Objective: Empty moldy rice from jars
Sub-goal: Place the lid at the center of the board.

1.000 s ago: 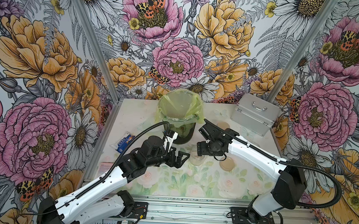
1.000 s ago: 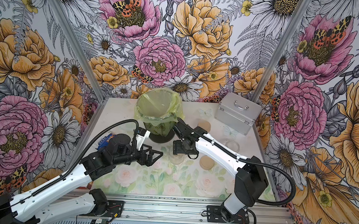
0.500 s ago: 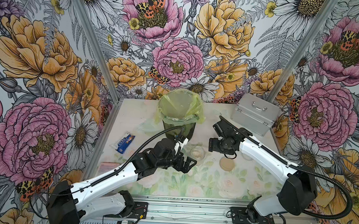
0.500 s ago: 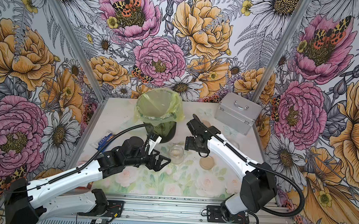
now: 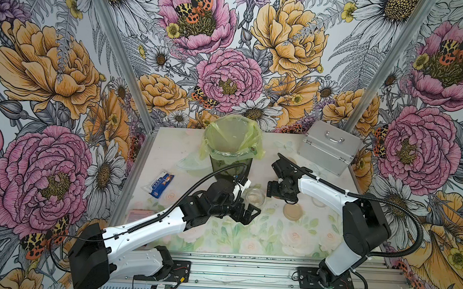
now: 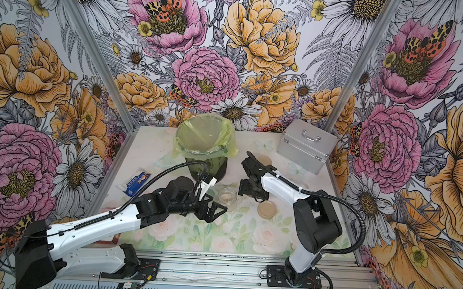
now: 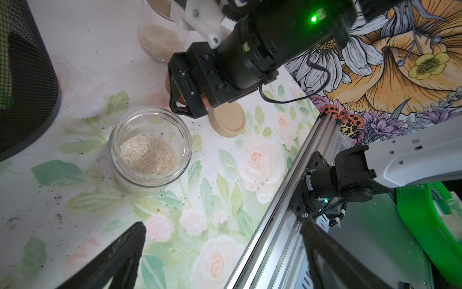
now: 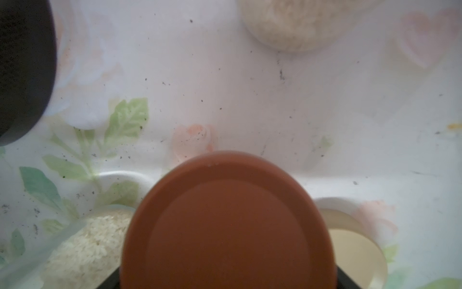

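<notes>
An open jar (image 5: 254,197) (image 7: 150,150) stands mid-table with moldy rice (image 7: 147,155) in its bottom. My right gripper (image 5: 277,190) (image 6: 249,190) hovers just right of it, shut on the reddish-brown lid (image 8: 227,225), which fills the right wrist view. My left gripper (image 5: 248,215) (image 7: 223,225) is open and empty, high over the cloth in front of the jar and a little short of it. A beige lid (image 5: 292,211) (image 7: 227,120) lies loose on the cloth to the right. A second jar (image 7: 160,37) with rice stands behind the right gripper, partly hidden.
The dark bin (image 5: 232,139) lined with a yellow-green bag stands right behind the open jar. A silver case (image 5: 329,147) sits at the back right, and a blue packet (image 5: 160,185) lies at the left. The metal rail (image 5: 245,267) runs along the table's front edge.
My right gripper has come off the jar to the right with the reddish-brown lid, leaving the jar open. My left gripper has moved right, closer to the jar.
</notes>
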`<move>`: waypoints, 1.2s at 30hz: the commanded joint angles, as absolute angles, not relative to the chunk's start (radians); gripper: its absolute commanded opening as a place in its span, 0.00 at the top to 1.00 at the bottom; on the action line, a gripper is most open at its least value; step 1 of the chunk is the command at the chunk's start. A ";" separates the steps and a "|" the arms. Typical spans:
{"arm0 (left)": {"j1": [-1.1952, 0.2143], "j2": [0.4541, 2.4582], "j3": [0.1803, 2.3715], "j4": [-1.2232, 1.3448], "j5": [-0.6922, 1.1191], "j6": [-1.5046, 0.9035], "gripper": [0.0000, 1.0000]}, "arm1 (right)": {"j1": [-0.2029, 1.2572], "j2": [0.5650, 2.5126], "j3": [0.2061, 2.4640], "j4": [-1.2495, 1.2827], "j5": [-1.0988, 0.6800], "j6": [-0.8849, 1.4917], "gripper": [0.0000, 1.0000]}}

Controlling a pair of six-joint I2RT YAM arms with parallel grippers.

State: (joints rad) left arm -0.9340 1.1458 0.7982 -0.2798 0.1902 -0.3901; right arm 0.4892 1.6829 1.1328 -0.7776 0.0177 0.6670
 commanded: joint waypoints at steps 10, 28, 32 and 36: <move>-0.940 1.086 0.784 -0.275 0.172 -0.415 0.01 | 0.488 1.771 1.089 -0.634 0.004 0.661 0.06; -0.859 0.978 0.790 -0.351 0.174 -0.410 0.01 | 0.490 1.592 1.157 -0.837 0.037 0.652 0.06; -0.784 0.924 0.788 -0.377 0.209 -0.403 0.01 | 0.510 1.544 1.221 -0.909 0.027 0.646 0.05; -0.717 0.887 0.778 -0.407 0.246 -0.393 0.01 | 0.556 1.538 1.300 -0.961 0.014 0.652 0.05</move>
